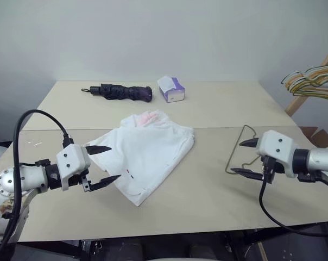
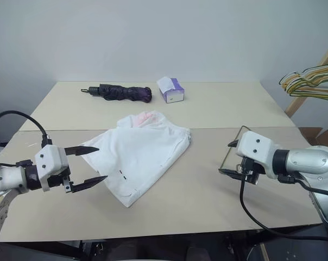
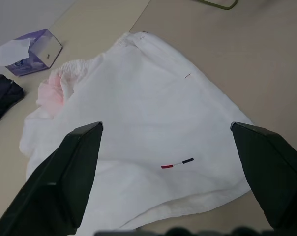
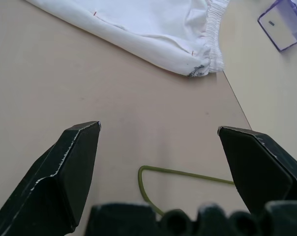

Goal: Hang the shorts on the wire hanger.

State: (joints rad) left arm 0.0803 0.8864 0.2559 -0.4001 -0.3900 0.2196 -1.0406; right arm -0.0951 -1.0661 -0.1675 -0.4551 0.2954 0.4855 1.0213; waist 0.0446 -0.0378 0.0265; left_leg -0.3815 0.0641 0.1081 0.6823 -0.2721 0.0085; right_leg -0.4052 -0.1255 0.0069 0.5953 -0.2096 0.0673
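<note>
We see the shorts (image 1: 147, 152) lying crumpled and flat near the middle of the table (image 1: 207, 190), waistband toward the far side with a faint pink patch showing there, and a small dark-and-red mark near the hem on our side. The hanger (image 1: 241, 149) lies flat on the table to the right of the shorts, apart from them; much of it is hidden behind the right gripper (image 1: 249, 158).

The left gripper (image 1: 103, 165) hovers at the left edge of the shorts, its two black fingers wide apart and holding nothing; in its wrist view the cloth spreads between the fingertips (image 3: 74, 167). The right gripper hangs over the hanger with its jaws likewise spread and empty; in the right wrist view a bend of green wire lies on the table between its fingers (image 4: 72, 167), and they do not touch it.

Farther back on the table lie a folded dark umbrella (image 1: 123, 92) and, just to its right, a white-and-purple tissue box (image 1: 171, 89). At the right edge, off the table, hangs a bunch of coloured hangers (image 1: 311, 80).
</note>
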